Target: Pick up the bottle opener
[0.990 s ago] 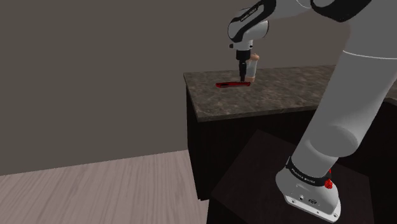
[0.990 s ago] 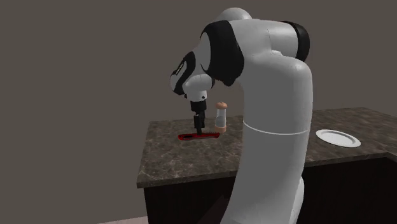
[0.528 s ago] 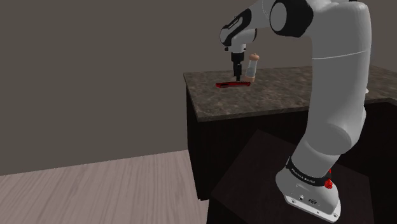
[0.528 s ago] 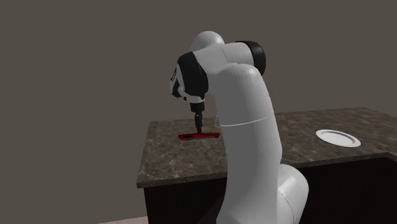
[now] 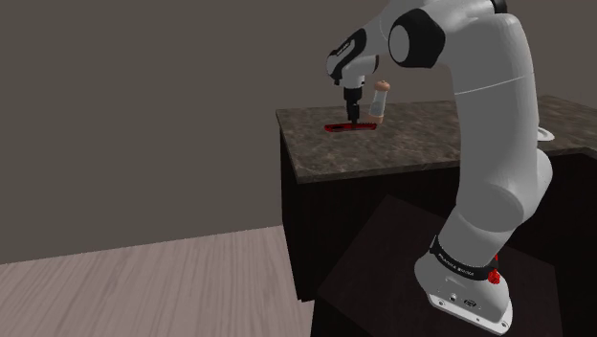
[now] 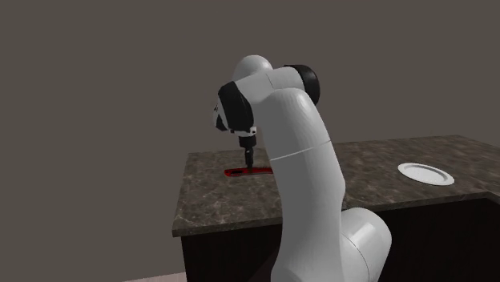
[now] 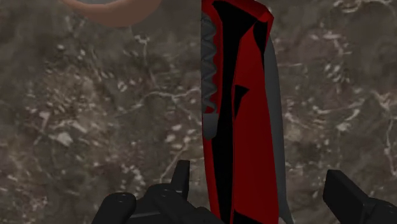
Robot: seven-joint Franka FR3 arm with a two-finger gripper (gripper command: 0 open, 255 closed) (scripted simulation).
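Gripper [image 7: 261,188] hung open over the red and black bottle opener [image 7: 238,114], one finger on each side, neither clasping it. It lay flat on the dark speckled counter [image 5: 411,144], upper middle of the shoulder view, near a shaker [image 5: 380,100].

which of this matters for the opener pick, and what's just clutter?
In play:
- red-and-black bottle opener, flat on the counter
- gripper, open, one finger on either side of the opener, not clasping it

Lying about:
- tan-capped shaker, standing close beside the opener
- white plate, farther along the counter
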